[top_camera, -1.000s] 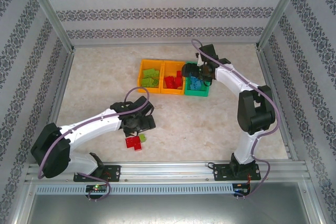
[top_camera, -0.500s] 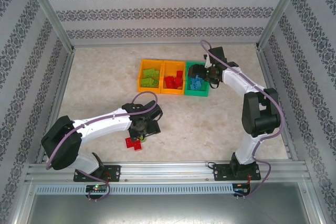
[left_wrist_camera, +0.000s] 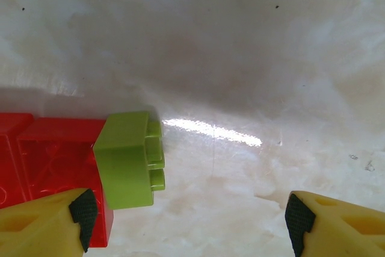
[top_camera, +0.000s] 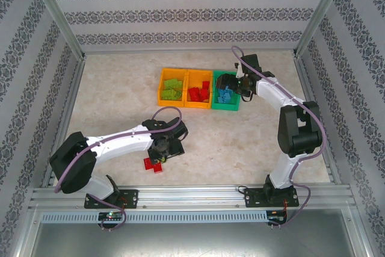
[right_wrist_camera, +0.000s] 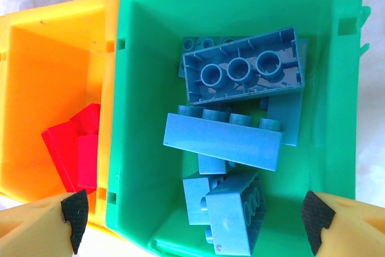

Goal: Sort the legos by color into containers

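Bright, even light, glare streak on table (left_wrist_camera: 210,130)

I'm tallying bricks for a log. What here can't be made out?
1. Left wrist: loose red legos run off the left edge; count unknown.
2. Right wrist: blue legos overlap in the green bin; lower ones hidden.
3. Top external: binned lime legos too small to count.

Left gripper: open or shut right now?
Open. The left gripper has its yellow fingertips wide apart, gripping nothing; the lime green lego lies on the table between them, beside a red lego.
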### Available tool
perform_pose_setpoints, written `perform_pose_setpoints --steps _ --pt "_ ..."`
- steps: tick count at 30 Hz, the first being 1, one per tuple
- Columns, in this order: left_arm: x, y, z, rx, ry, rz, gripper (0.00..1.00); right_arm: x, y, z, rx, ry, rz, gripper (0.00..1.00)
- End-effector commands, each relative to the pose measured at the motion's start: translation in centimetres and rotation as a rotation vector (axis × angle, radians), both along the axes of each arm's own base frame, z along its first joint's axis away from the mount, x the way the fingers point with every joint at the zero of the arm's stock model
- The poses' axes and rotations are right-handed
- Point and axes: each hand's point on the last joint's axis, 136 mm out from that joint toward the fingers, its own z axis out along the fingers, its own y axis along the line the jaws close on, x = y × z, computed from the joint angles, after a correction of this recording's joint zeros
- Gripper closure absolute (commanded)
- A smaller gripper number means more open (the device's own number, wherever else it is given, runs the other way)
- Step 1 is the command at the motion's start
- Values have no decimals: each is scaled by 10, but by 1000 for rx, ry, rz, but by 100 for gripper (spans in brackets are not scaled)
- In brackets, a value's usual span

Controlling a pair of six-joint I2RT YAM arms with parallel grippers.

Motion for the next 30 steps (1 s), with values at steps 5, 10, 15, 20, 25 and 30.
perform_pose_setpoints --steps 5,10,15,20,25,30 --pt "-1 0 -4 55 19 -26 18 0 -4 14 22 -35 5 6" --pt "4 -6 -2 52 8 -46 19 -2 -11 14 22 -36 -12 6" --pt "12 -15 1 49 0 -78 21 -4 -14 12 20 -30 -18 6" --pt "14 -21 -3 51 11 -100 22 -6 -19 12 17 -32 -26 6" --pt "20 -24 1 50 -10 -121 22 -7 -22 13 20 -31 -34 5" --pt "23 -21 11 65 -29 -126 22 -7 -21 10 29 -26 -34 5"
